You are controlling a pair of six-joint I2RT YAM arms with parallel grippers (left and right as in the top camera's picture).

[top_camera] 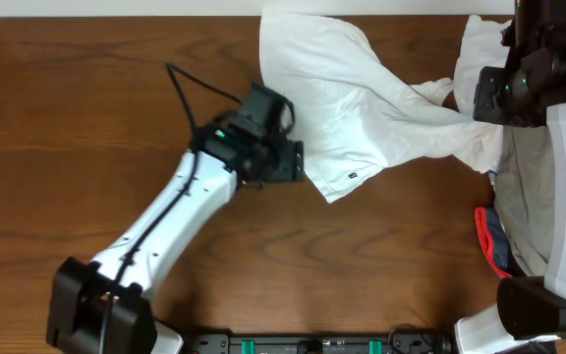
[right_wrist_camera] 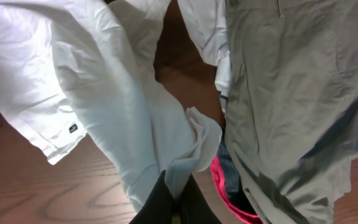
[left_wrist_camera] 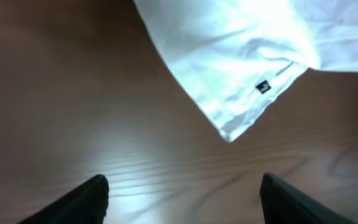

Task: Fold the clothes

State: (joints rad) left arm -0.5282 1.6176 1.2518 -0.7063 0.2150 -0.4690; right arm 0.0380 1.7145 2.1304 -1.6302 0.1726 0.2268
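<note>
Grip check: my right gripper (right_wrist_camera: 176, 199) is clamping the white garment (right_wrist_camera: 104, 81) at its right end. My left gripper (left_wrist_camera: 184, 190) is hovering wide open, empty.

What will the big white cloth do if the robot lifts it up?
Probably flop and dangle: the white cloth is thin and wrinkled, and it bunches where the right gripper pinches it. So thin, it is likely light for its size. Pushed, it would probably crumple rather than slide flat on the table.
</note>
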